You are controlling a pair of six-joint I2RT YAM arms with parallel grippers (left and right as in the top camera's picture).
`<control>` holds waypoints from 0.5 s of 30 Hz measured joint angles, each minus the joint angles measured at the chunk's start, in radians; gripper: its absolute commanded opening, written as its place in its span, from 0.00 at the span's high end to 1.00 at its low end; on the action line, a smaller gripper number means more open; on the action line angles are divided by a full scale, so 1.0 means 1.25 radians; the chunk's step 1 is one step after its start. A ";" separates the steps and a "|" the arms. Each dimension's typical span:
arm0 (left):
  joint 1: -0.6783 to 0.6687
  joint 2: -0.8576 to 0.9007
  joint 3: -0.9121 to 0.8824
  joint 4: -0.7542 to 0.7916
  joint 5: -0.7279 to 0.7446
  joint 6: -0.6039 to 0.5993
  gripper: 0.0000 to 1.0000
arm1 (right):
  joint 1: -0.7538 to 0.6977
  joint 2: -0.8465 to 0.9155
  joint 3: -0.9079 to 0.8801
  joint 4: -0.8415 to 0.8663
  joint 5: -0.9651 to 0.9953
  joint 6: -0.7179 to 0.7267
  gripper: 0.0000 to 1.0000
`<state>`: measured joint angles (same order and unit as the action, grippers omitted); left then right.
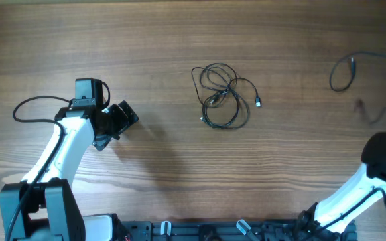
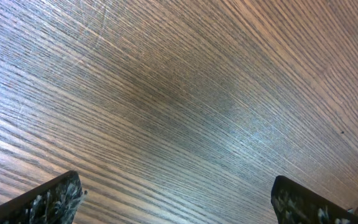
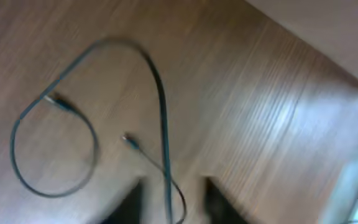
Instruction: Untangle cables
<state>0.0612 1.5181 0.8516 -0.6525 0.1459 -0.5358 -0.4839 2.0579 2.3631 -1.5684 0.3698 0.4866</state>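
Observation:
A bunch of thin black cables (image 1: 223,97) lies in tangled loops at the table's middle, with a small plug sticking out to its right. A separate thin cable (image 1: 344,72) lies in a loose loop at the far right and runs off toward the edge. In the blurred right wrist view this cable (image 3: 55,149) curls on the left, and one strand runs down between the fingers. My right gripper (image 3: 173,205) is open around that strand, not closed on it. My left gripper (image 1: 122,117) is open and empty over bare wood (image 2: 179,205), well left of the bunch.
The right arm (image 1: 384,157) reaches in from the lower right corner. The left arm's own thick black cable (image 1: 32,106) loops at the far left. The table's edge (image 3: 328,37) shows at the upper right of the right wrist view.

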 measured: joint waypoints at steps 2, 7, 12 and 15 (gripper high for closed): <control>0.000 0.000 0.000 -0.002 0.000 0.000 0.01 | -0.011 0.026 0.000 0.029 -0.062 -0.002 0.00; 0.000 0.000 0.000 -0.003 0.000 0.000 0.01 | -0.006 0.060 0.000 0.015 -0.284 -0.076 0.00; 0.000 0.000 0.000 0.001 0.014 0.000 0.00 | 0.041 0.068 -0.002 -0.031 -0.396 -0.150 0.00; 0.000 0.000 0.000 0.031 0.066 0.008 0.01 | 0.097 0.068 -0.019 -0.032 -0.444 -0.203 0.00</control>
<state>0.0612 1.5181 0.8513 -0.6136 0.2283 -0.5262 -0.3630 2.1433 2.3394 -1.6085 -0.1852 0.2329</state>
